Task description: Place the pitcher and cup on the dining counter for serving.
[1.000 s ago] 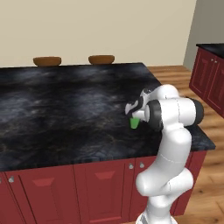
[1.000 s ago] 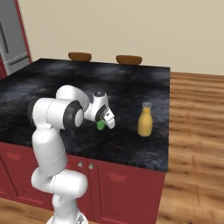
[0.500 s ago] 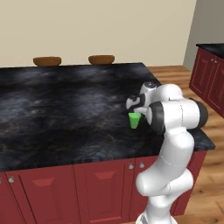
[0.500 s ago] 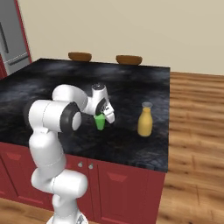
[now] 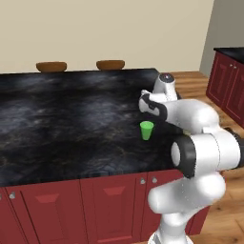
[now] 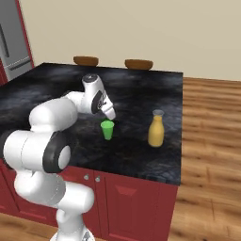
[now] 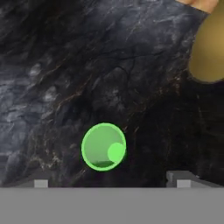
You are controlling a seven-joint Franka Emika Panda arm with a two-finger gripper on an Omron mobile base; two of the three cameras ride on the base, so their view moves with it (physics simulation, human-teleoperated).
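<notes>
The green cup [image 5: 147, 130] [image 6: 108, 130] stands upright on the black marbled dining counter [image 5: 71, 119] [image 6: 56, 89], near its front right part. My gripper [image 5: 146, 108] [image 6: 111, 115] hovers just above the cup, open and holding nothing. From the hand view I look straight down into the cup [image 7: 103, 146], which lies between and just ahead of the spread fingertips of the gripper [image 7: 111, 181]. The amber pitcher [image 6: 156, 129] [image 7: 210, 52] stands upright on the same counter, a short way to the right of the cup.
Two round brown stools [image 5: 51, 66] [image 5: 110, 64] sit behind the counter's far edge. Dark red cabinets [image 5: 228, 81] stand at the right wall, a grey fridge [image 6: 12, 42] at the left. Wooden floor [image 6: 212, 141] lies beyond the counter's right edge.
The gripper has opened, letting go of the green cup, and has risen above it. The cup now stands free on the counter. The pitcher has not moved.
</notes>
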